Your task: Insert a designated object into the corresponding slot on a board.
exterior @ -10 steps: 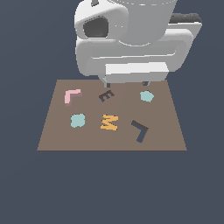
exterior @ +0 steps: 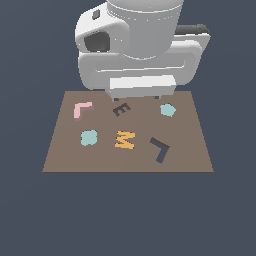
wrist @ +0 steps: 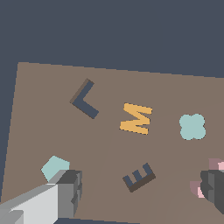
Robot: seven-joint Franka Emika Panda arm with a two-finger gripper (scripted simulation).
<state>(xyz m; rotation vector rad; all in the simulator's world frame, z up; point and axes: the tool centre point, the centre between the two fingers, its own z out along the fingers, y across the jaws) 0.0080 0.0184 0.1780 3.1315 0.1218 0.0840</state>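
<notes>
A flat brown board [exterior: 128, 160] lies on a featureless slate-blue ground that fills the rest of the scene, with no walls or furniture to be seen. The pale pink L-shaped block [exterior: 82, 109] rests near the board's far corner on the exterior view's left, well apart from the dark navy L-shaped slot [exterior: 160, 149] toward the exterior view's right. Between them sit an orange M [exterior: 124, 139] and a dark letter E [exterior: 121, 108], the only legible characters; two teal shapes [exterior: 89, 137] flank them. Against the frame half a second earlier, the white Panda arm [exterior: 135, 45] still hangs over the far edge but has shifted to the exterior view's left, nothing on the board displaced. The gripper [wrist: 142, 192] has its fingers [wrist: 70, 192] spread wide, holding nothing.
</notes>
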